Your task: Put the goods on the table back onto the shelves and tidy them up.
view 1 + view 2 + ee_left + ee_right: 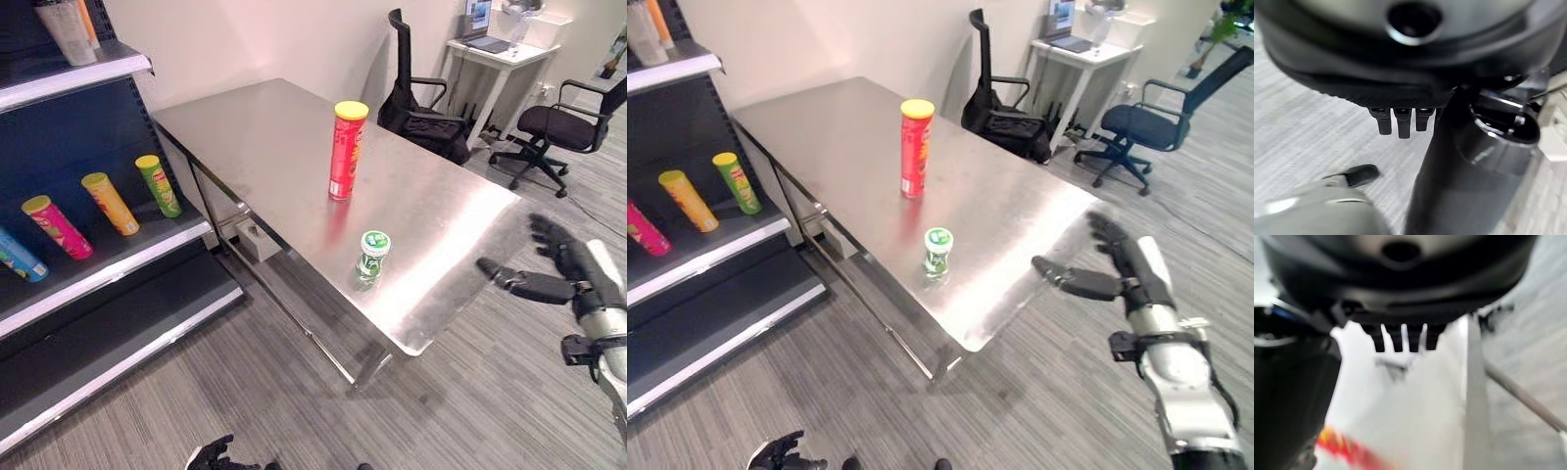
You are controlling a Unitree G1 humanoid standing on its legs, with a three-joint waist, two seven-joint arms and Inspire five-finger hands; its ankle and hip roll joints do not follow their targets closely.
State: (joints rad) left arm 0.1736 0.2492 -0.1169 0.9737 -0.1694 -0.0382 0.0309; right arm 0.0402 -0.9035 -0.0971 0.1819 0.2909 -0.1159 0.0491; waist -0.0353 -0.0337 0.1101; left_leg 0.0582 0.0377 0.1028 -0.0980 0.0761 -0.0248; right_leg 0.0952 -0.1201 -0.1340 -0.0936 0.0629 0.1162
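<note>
- You're looking down at a steel tabletop (265, 137) standing on grey striped carpet, with a dark shelf unit (108, 259) to its left and office chairs (558, 122) and a small white desk (500, 54) behind it.
- A tall red can with a yellow lid (347, 150) stands upright near the middle of the tabletop, long axis vertical.
- A short white and green tub with a green lid (372, 255) stands upright nearer the front edge, just in front of the red can.
- Your right hand (1127, 269) hovers off the tabletop's right corner, fingers (1107, 235) spread and straight, thumb pointing towards the tub; both goods sit well apart from it, to its left.
- Your left hand (214, 455) hangs low by the floor, fingers open, holding nothing.
- On the shelf, four cans (110, 203) lean back in a row, lids up.
</note>
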